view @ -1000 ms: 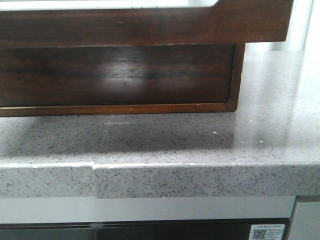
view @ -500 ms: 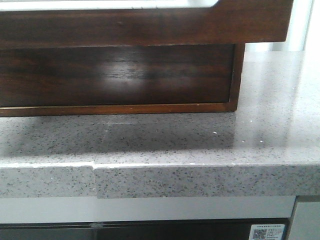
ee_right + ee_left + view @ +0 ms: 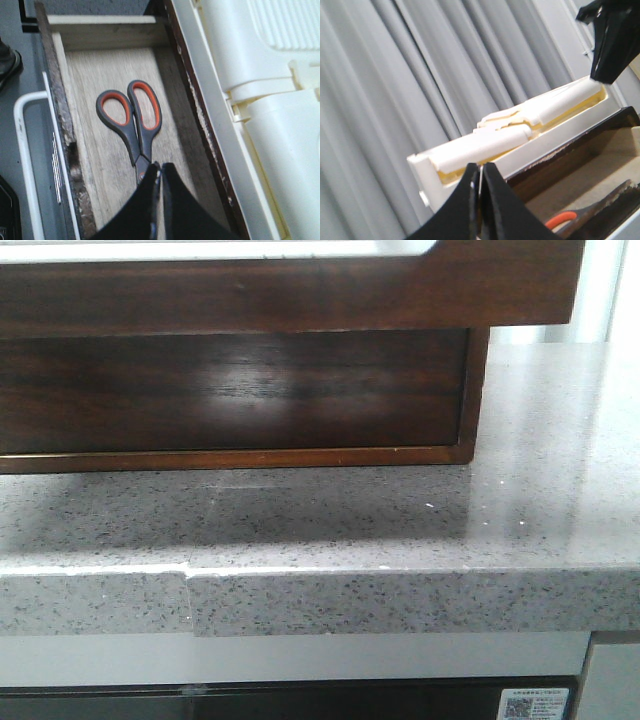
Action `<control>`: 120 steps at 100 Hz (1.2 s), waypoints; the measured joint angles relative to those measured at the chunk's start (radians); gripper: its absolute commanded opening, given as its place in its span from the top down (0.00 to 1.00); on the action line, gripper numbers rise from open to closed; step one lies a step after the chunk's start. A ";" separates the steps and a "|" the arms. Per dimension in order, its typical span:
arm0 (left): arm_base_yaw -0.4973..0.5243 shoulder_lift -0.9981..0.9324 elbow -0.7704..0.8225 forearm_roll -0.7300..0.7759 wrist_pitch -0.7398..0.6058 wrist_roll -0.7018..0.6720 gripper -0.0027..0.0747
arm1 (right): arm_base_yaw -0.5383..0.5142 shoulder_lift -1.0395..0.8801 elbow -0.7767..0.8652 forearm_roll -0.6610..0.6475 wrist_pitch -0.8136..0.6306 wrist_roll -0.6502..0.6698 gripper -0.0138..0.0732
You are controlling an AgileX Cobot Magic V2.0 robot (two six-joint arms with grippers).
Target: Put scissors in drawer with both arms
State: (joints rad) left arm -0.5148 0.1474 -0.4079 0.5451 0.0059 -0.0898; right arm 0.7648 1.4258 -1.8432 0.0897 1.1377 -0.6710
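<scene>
Scissors (image 3: pixel 131 122) in drawer (image 3: pixel 170 75), blades hidden by closed right gripper (image 3: pixel 160 170); left gripper (image 3: pixel 481 172) closed, empty.

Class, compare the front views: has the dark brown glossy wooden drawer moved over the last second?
No. The dark brown glossy wooden drawer keeps its overhang above the cabinet's right post.

A home-like room, possibly a kitchen or staged test room. A speckled grey stone table (image 3: pixel 400 530) carries a dark glossy wooden drawer unit (image 3: pixel 230 390). Behind the unit hang grey pleated curtains (image 3: pixel 395 75), and on top of it lies a cream plastic tray (image 3: pixel 520 135).
</scene>
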 measured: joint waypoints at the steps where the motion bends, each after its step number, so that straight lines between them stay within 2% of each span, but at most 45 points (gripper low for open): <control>1: 0.000 -0.007 0.000 -0.006 0.016 0.000 0.99 | 0.000 -0.006 0.000 0.005 0.000 0.000 0.90; 13: 0.000 -0.056 0.000 -0.079 0.137 0.000 0.99 | 0.000 -0.047 0.000 0.042 -0.012 0.000 0.89; 25: 0.000 -0.099 0.000 -0.144 0.196 0.000 0.99 | 0.000 -0.082 0.000 0.062 -0.022 0.008 0.89; 77: 0.000 -0.150 0.104 -0.275 0.211 -0.002 0.99 | 0.000 -0.250 0.017 0.072 -0.068 0.092 0.89; 96: 0.000 -0.150 0.132 -0.317 0.196 -0.002 0.99 | 0.000 -0.386 0.182 0.074 -0.154 0.117 0.89; 120: 0.000 -0.150 0.134 -0.323 0.190 -0.002 0.99 | 0.000 -0.646 0.557 0.072 -0.372 0.130 0.89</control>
State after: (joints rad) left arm -0.5148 -0.0031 -0.2736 0.2221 0.1957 -0.0921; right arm 0.7648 0.7799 -1.2863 0.1617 0.7657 -0.5407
